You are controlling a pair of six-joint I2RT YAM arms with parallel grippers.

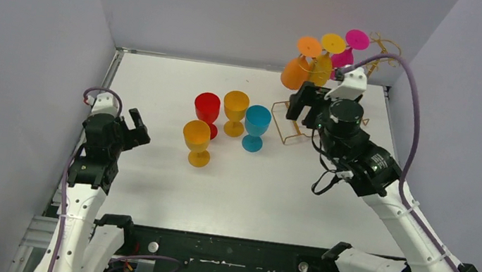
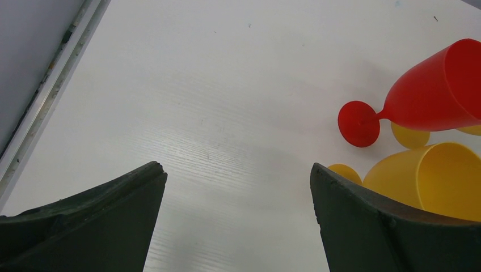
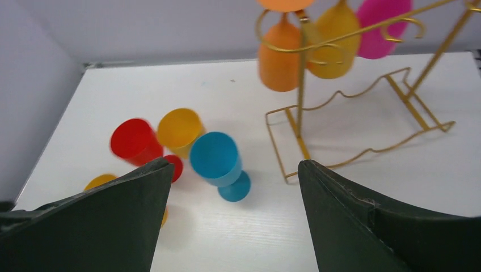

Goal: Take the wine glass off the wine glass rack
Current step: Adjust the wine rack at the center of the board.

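The gold wire wine glass rack stands at the back right of the table. Three wine glasses hang upside down from its hooks: orange, yellow and magenta. My right gripper is open and holds nothing, just in front of the rack's left end, with a blue glass upright on the table to its left. Far to the left, my left gripper hangs wide open over bare table.
Three more glasses stand upright mid-table: red, yellow and an orange-yellow one nearest the left gripper. Grey walls close in the table on three sides.
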